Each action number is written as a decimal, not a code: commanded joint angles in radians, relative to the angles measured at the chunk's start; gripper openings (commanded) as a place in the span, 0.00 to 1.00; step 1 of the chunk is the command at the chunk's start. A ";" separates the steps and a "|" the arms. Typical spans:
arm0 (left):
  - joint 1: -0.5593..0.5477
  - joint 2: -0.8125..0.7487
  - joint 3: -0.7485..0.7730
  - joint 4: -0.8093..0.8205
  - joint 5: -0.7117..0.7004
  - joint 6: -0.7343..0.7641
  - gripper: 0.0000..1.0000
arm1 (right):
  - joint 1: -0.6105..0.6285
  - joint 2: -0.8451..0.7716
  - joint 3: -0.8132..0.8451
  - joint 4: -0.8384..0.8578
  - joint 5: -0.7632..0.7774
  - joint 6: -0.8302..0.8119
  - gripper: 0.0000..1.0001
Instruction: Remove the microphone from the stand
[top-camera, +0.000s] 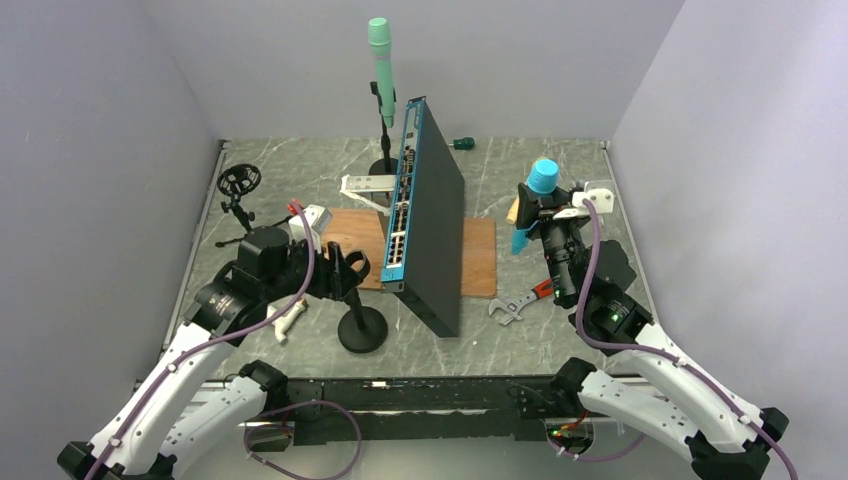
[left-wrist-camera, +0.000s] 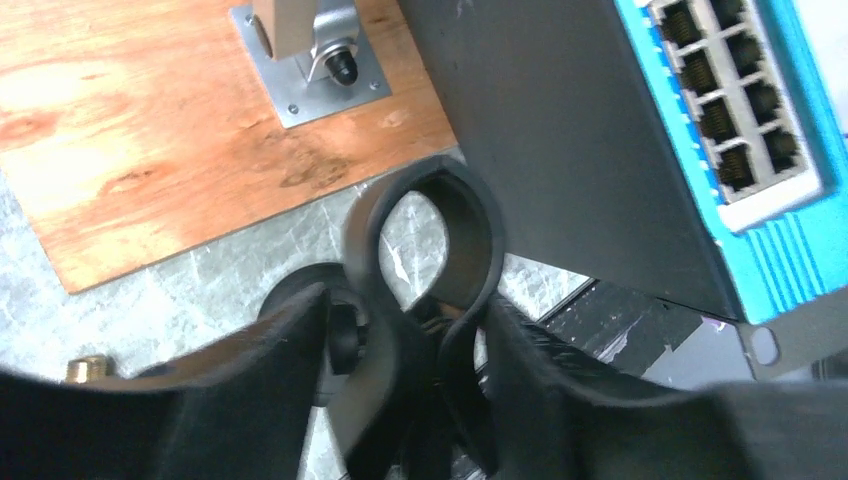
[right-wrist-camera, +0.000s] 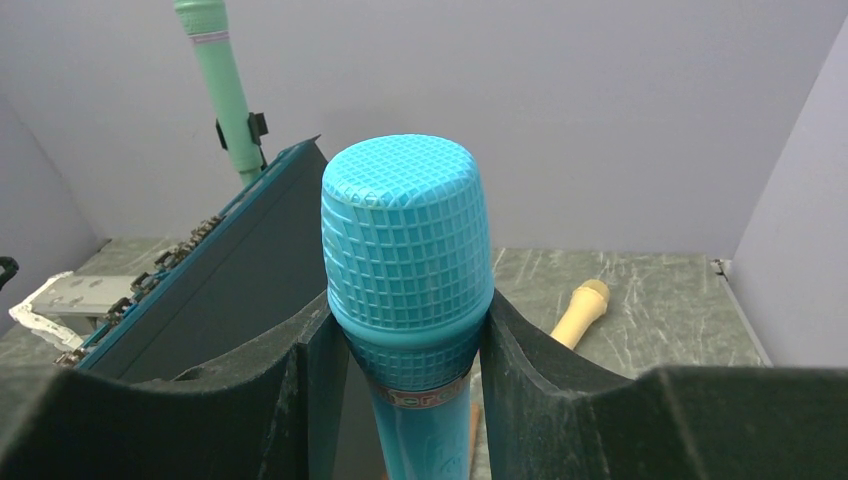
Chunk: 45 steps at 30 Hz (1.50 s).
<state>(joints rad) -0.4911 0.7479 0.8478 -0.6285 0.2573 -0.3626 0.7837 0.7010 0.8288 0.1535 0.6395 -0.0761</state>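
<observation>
Right end effector (right-wrist-camera: 408, 305) grips blue microphone (right-wrist-camera: 405, 230) right of network switch (top-camera: 432, 225); left end effector (left-wrist-camera: 405, 320) straddles stand clip (left-wrist-camera: 478, 240), grip unclear. Snag could topple stand (top-camera: 362, 330).

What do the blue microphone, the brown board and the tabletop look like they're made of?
The blue microphone looks like matte plastic: its head is moulded in a grid pattern, not wire mesh.
The brown board is wood, probably unfinished plywood, with visible grain and dark stains.
The tabletop is grey-green with white veining like marble, though it may be only a printed laminate.
</observation>
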 joint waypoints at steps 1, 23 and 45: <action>-0.011 0.040 0.014 -0.129 -0.091 0.052 0.44 | -0.007 0.006 0.000 0.049 0.002 0.018 0.00; -0.012 0.270 0.453 -0.332 -0.508 0.096 0.00 | -0.042 0.016 -0.030 0.070 -0.028 0.020 0.00; 0.235 0.616 0.736 0.124 -0.723 0.056 0.00 | -0.052 -0.050 -0.071 0.050 -0.057 0.051 0.00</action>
<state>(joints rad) -0.3008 1.3094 1.5311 -0.7578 -0.3996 -0.2970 0.7353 0.6796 0.7635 0.1654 0.5934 -0.0345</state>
